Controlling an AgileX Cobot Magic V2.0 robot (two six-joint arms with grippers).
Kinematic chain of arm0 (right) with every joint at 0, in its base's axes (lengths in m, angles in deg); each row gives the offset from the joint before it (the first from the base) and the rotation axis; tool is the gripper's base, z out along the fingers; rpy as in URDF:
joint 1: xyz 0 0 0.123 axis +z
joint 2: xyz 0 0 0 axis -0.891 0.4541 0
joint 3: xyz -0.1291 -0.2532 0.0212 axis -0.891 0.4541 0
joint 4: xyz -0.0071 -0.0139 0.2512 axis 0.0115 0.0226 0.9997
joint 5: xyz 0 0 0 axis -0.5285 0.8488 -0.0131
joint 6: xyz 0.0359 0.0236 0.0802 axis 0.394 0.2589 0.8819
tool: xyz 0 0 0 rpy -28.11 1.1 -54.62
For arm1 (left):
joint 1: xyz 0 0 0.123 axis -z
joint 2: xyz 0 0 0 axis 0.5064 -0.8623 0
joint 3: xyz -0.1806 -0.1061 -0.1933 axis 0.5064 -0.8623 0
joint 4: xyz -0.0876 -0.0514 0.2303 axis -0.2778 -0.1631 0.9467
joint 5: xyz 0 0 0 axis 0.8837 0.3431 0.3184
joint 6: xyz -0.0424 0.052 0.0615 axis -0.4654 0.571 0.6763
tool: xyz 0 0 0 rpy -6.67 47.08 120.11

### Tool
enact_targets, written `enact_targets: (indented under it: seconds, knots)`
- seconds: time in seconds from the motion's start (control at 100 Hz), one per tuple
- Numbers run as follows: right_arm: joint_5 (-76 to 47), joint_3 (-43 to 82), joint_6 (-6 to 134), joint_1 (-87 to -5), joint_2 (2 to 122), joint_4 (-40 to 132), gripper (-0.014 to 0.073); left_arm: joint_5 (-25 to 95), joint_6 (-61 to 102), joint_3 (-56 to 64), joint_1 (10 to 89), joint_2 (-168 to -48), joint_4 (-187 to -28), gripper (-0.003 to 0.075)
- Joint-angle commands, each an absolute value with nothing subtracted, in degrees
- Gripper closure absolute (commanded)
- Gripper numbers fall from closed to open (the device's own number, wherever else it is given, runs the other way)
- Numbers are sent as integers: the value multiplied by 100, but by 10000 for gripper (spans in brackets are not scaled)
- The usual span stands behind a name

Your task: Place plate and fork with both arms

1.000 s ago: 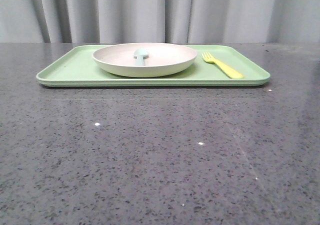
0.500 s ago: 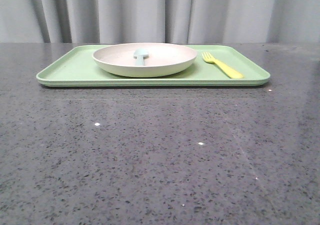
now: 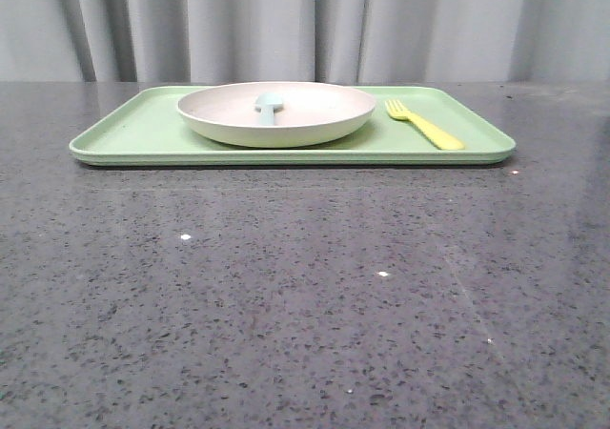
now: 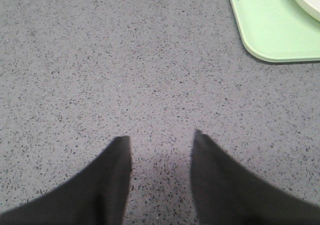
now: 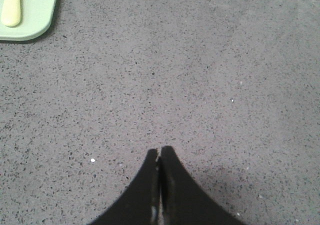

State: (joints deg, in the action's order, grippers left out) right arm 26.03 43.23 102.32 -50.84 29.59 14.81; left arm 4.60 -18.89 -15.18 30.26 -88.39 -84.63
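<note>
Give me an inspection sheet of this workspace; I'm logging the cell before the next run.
Surface: dark grey speckled table, a few small white specks on it.
Job's things: cream plate sits on the green tray; yellow fork lies flat on the tray to the plate's right, apart from it.
Clutter: pale blue-green spoon rests inside the plate.
Grippers: left claw open over bare table, off the tray's corner; right claw shut, holding nothing, over bare table.
Cables: nothing seen.
Surroundings: grey curtain behind the table.
</note>
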Motion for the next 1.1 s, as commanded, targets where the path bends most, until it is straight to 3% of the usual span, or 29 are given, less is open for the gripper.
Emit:
enact_targets:
  seconds: [0.0,0.1,1.09]
  knots:
    - [2257,4190,10224,-5126,2993,1297,713,847,-1945,-1376,3006,-8832,-8526,608]
    - [2257,4190,10224,-5126,2993,1297,713,838,-1945,-1376,3006,-8832,-8526,743]
    - [2257,4190,10224,-5126,2993,1297,713,848,-1945,-1386,3006,-8832,-8526,741]
